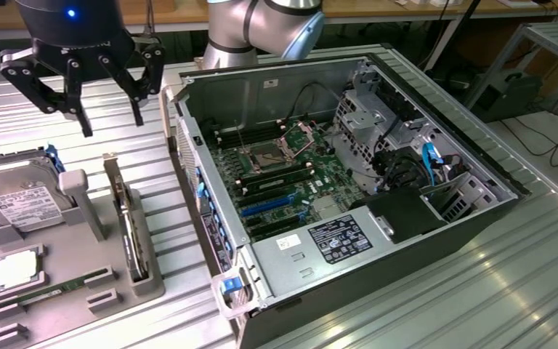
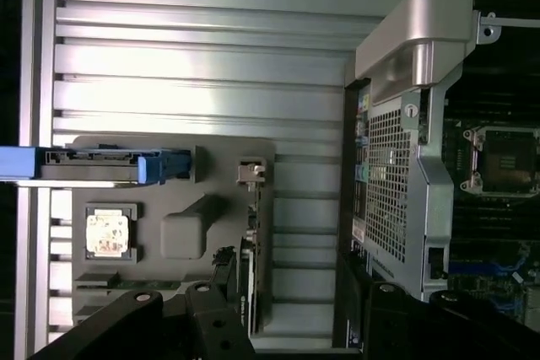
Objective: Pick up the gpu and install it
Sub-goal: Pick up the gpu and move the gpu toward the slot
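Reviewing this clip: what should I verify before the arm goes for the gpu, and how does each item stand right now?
1. Gripper open and empty: ok.
2. gpu standing on edge in the grey holder, top edge free: ok.
3. Gripper lined up over the gpu: cannot tell; it hangs high, apart from the card.
4. Computer case open, motherboard exposed: ok.
5. Blue expansion slot unoccupied: looks ok.
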{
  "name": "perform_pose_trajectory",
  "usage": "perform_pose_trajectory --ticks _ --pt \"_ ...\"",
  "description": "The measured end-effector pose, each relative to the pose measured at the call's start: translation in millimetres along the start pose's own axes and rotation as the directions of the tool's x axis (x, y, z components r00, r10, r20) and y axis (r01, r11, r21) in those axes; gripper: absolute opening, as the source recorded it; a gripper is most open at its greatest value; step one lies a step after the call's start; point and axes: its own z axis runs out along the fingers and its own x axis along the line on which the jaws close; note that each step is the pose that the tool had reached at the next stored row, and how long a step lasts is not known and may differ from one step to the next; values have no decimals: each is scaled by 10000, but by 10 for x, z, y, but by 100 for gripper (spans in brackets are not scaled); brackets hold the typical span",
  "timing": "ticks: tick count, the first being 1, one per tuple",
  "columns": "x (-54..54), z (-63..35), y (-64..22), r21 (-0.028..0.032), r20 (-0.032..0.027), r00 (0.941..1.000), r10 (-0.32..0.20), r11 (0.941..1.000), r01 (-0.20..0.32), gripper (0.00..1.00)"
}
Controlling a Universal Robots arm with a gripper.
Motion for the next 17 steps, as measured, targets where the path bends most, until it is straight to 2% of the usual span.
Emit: perform_pose_trajectory --ticks 6,17 --pt "19 0 -38 0 0 10000 -1 10000 1 60" --pt "30 -4 -280 -1 1 10000 -1 10000 1 60"
